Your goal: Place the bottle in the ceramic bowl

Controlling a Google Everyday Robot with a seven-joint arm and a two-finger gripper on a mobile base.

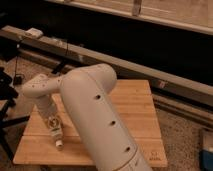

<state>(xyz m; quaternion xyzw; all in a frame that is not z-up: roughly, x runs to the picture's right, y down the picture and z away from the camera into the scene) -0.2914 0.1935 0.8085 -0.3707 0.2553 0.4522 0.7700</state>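
The bottle (55,131) is a small cream bottle with a pale label and a white cap pointing to the table's front edge. It sits at the tip of my gripper (51,122), over the front left part of the wooden table (135,107). I cannot see whether it rests on the wood or hangs just above it. My gripper reaches down from the white wrist (40,92) at the left. The ceramic bowl is not in view; my large white arm link (97,120) hides the middle of the table.
The table's left and front edges lie close to the gripper. A long metal rail (125,65) runs behind the table. A dark stand (6,95) is at the far left, and a blue object (207,150) sits on the floor at the right.
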